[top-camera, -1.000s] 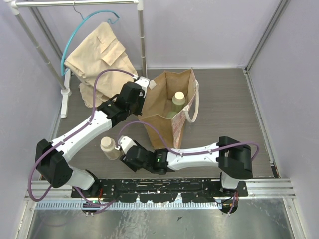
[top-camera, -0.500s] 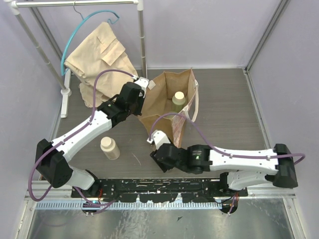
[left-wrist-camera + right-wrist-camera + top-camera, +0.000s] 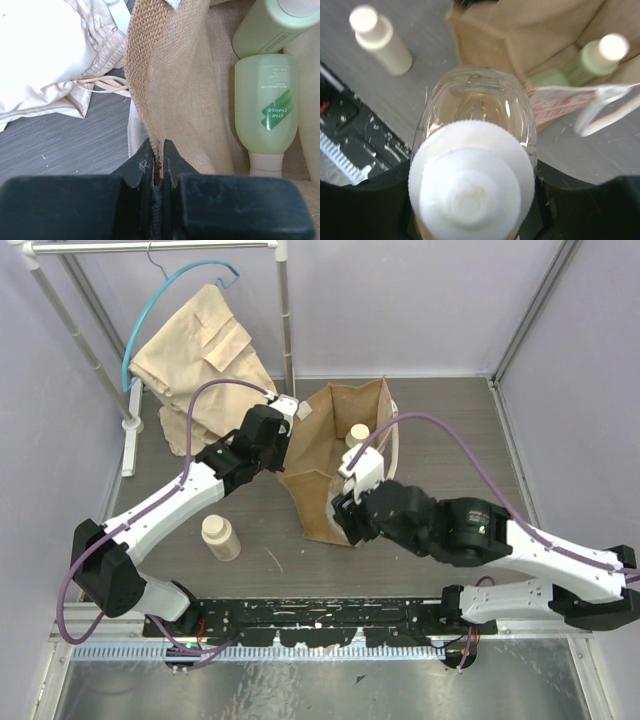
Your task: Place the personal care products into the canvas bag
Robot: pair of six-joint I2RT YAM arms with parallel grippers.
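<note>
Right arm swings amber bottle (image 3: 475, 115) from table (image 3: 450, 440) to bag (image 3: 330, 430)
Right end effector (image 3: 348, 508) grasps it at the bag's near side; left end effector (image 3: 157, 150) is clenched on the rim. Cream bottle (image 3: 220, 537) awaits.

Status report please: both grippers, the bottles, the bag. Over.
Left gripper shut on canvas bag rim. Right gripper shut on amber bottle, by bag's front wall. Two green bottles inside, cream bottle on table. Bag mouth unobstructed.
</note>
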